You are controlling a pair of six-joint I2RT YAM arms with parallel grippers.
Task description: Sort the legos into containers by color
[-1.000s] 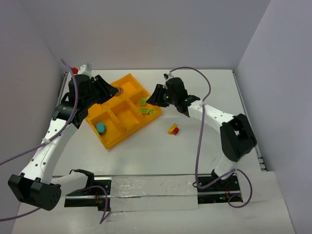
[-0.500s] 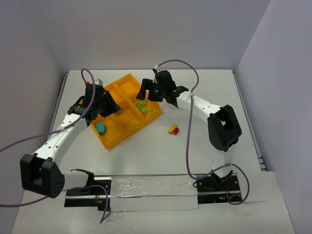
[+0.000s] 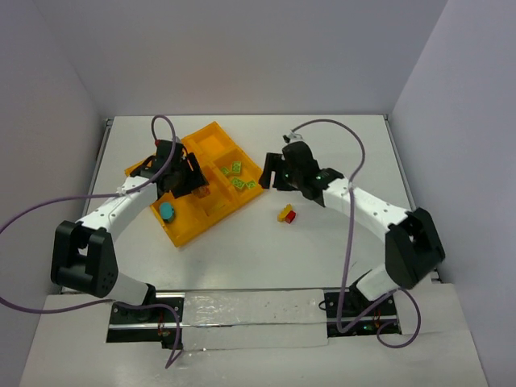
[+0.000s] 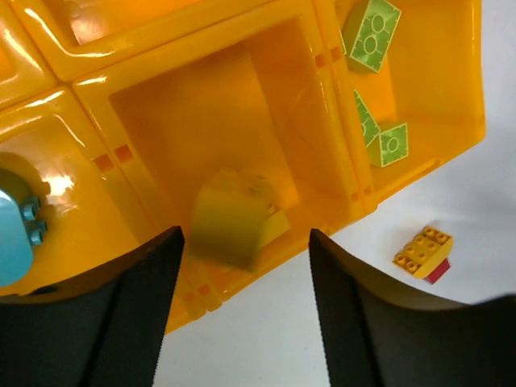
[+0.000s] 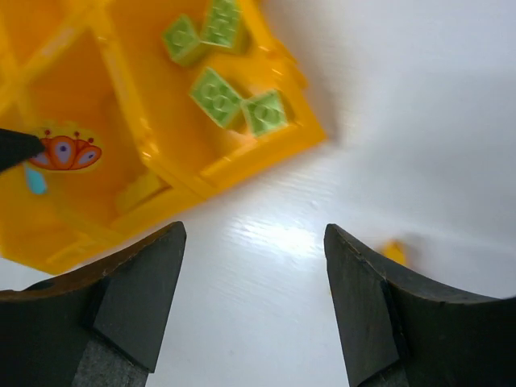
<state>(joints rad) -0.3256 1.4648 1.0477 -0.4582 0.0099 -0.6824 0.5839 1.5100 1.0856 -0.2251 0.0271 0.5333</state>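
Observation:
The orange-yellow tray (image 3: pixel 187 228) lies left of centre, its containers side by side. My left gripper (image 3: pixel 192 179) hangs open over a middle container (image 4: pixel 161 121), where a blurred yellow lego (image 4: pixel 234 218) is falling just below the fingers, held by neither. Several green legos (image 5: pixel 214 97) lie in the end container (image 4: pixel 451 81). A teal lego (image 3: pixel 166 211) rests in another. My right gripper (image 5: pixel 254 230) stands open and empty above bare table beside the tray's right corner. A yellow-and-red clump (image 3: pixel 286 214) lies on the table.
A piece with a red-and-purple printed pattern (image 5: pixel 64 151) is falling into a container next to a yellow lego (image 5: pixel 141 191). Grey walls close in the white table (image 3: pixel 339 242) on the left, back and right. Both arms' cables arc over the table.
My left gripper moved in over the tray's middle and opened, letting go of the yellow lego. My right gripper opened over the green container, then drew back to the right off the tray.

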